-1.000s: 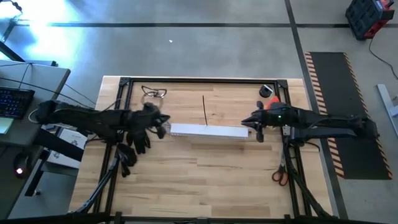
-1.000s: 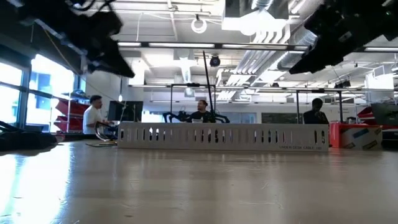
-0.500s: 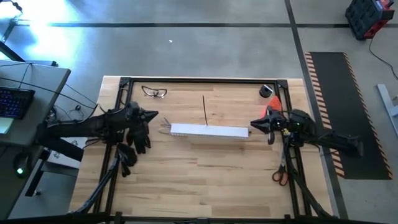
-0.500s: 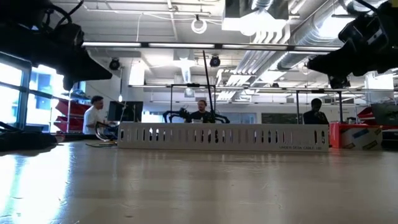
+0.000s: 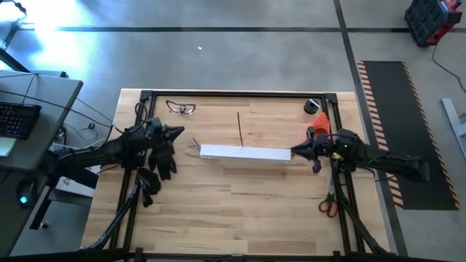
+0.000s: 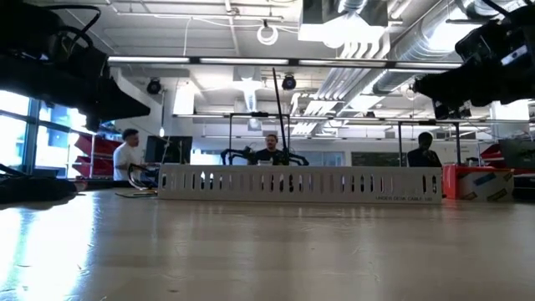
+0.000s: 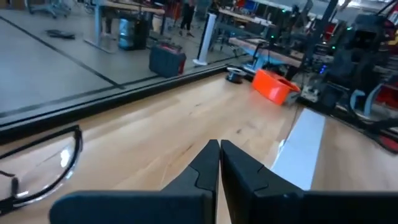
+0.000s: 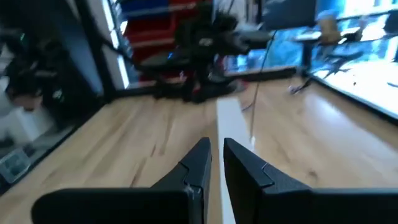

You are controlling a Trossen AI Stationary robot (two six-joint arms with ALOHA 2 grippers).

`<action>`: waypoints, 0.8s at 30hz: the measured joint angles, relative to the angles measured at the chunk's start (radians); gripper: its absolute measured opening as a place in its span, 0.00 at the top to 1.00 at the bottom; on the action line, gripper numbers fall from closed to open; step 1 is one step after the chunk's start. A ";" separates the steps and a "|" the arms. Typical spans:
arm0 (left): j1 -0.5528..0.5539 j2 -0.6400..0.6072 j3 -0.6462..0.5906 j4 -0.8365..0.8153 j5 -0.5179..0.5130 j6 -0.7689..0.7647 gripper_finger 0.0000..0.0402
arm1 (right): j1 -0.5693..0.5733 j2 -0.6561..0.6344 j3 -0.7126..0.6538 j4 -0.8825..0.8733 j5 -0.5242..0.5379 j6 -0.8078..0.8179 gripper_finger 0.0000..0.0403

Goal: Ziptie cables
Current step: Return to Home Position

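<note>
Left gripper (image 5: pixel 180 132) and right gripper (image 5: pixel 294 151), both pinched narrow, empty, hovering off either end of white cable duct (image 5: pixel 244 153), mid-tabletop; ziptie (image 5: pixel 239 127) at duct's far side; cables (image 5: pixel 193 150) fanning from its left end.

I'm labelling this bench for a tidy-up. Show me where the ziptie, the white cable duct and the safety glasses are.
ziptie (image 5: pixel 239 127): high view, middle of the strip.
white cable duct (image 5: pixel 245 153): high view, centre of its top face.
safety glasses (image 5: pixel 180 108): high view, middle of the frame.

Left pincer (image 5: pixel 180 132) pulled back from white duct (image 5: pixel 244 153); right arm (image 5: pixel 378 161) folded toward table's (image 5: pixel 218 207) right edge.
</note>
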 joint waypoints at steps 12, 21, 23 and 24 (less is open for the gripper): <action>0.002 0.051 0.000 -0.003 0.017 -0.002 1.00 | 0.061 0.084 0.000 0.018 -0.132 -0.028 0.98; 0.000 0.052 0.000 0.003 -0.001 0.028 1.00 | 0.109 -0.134 -0.001 -0.012 0.343 -0.024 1.00; 0.000 0.053 0.000 0.007 -0.001 0.052 1.00 | 0.123 -0.130 -0.001 -0.034 0.398 -0.035 1.00; 0.000 0.055 0.000 0.006 -0.002 0.065 1.00 | 0.127 -0.118 -0.001 -0.031 0.397 -0.045 1.00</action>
